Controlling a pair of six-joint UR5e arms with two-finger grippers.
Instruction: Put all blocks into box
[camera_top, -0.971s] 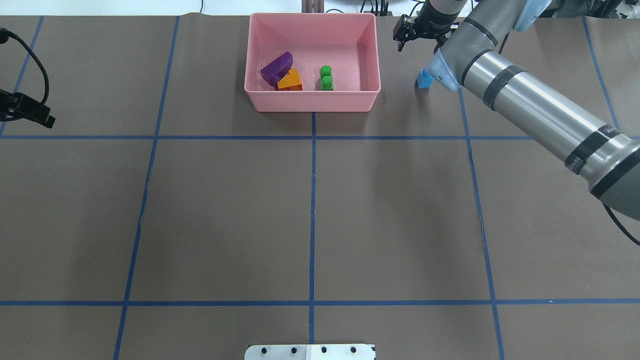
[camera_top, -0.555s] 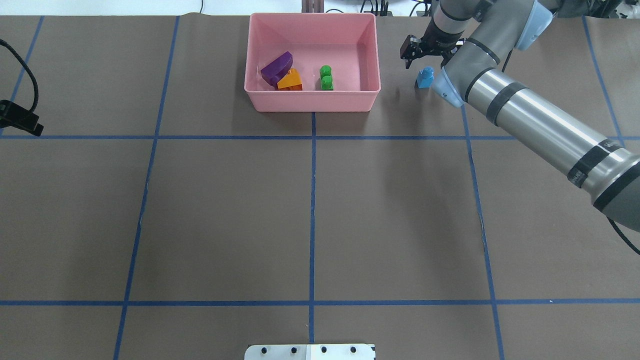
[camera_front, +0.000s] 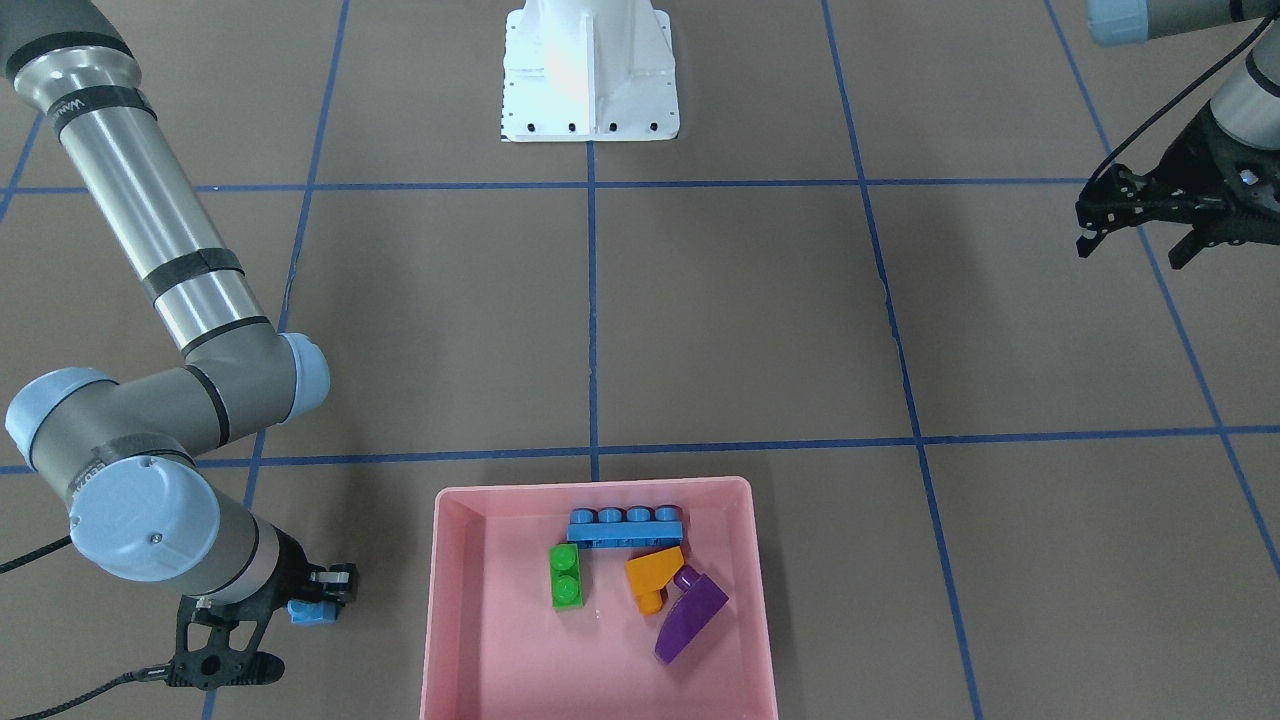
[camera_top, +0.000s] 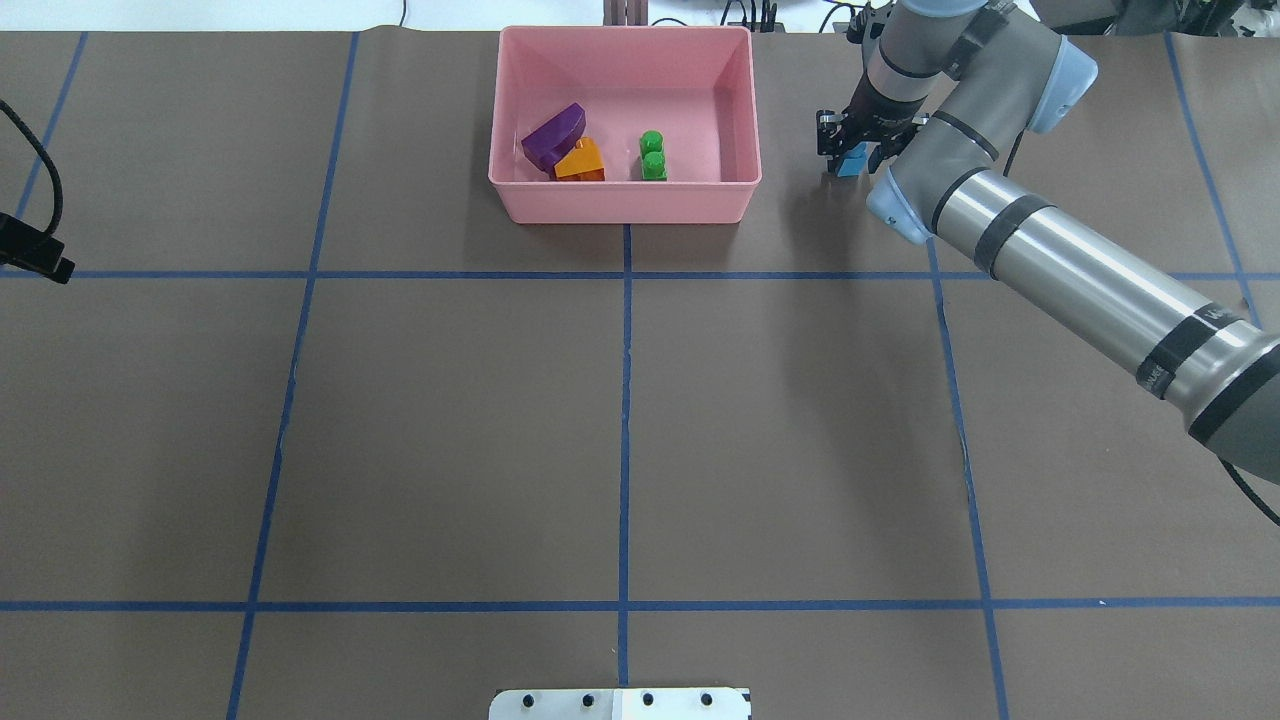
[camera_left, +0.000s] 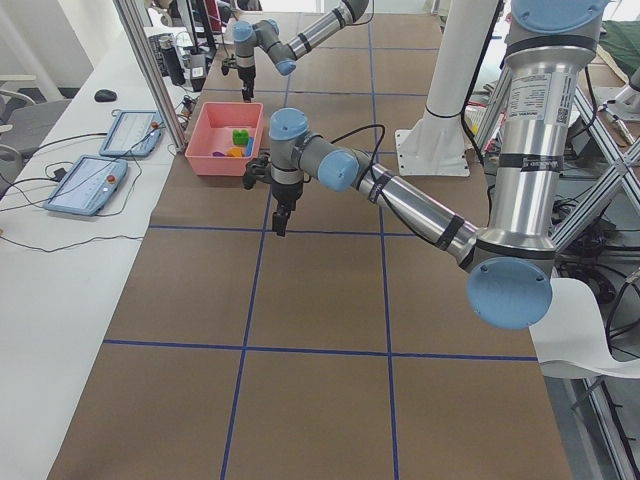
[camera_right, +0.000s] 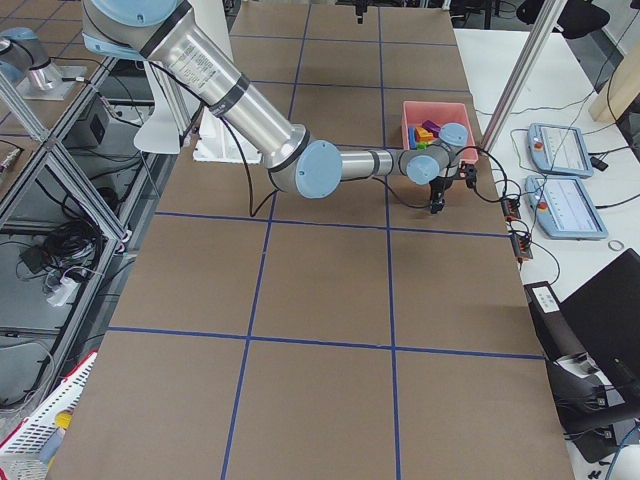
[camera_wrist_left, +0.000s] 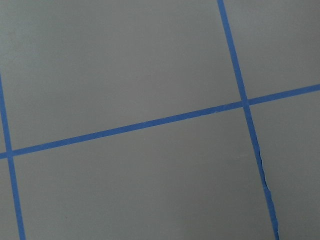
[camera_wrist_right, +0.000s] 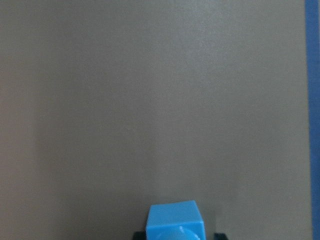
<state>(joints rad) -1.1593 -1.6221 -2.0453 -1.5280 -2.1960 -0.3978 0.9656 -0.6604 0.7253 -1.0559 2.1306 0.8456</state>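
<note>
The pink box (camera_top: 625, 205) stands at the far middle of the table and also shows in the front-facing view (camera_front: 440, 600). In it lie the purple sloped block (camera_front: 692, 618), the orange sloped block (camera_front: 652, 575), the green two-stud block (camera_front: 566, 577) and the long blue block (camera_front: 626, 525). The tiny blue block (camera_top: 851, 162) stands on the table just right of the box. My right gripper (camera_top: 853, 150) is down over it, open, with a finger on each side; the right wrist view shows the block (camera_wrist_right: 175, 222) between the tips. My left gripper (camera_front: 1135, 235) is open and empty, far from the box.
The white robot base (camera_front: 590, 70) is at the near middle edge. Blue tape lines (camera_top: 625, 400) divide the brown table cover. My right arm (camera_top: 1080, 270) stretches across the table's right side. Tablets (camera_left: 85, 185) lie on the side bench beyond the box.
My right gripper has come down and toward the tiny blue block and now straddles it. My left gripper has drifted further toward the overhead view's left edge.
</note>
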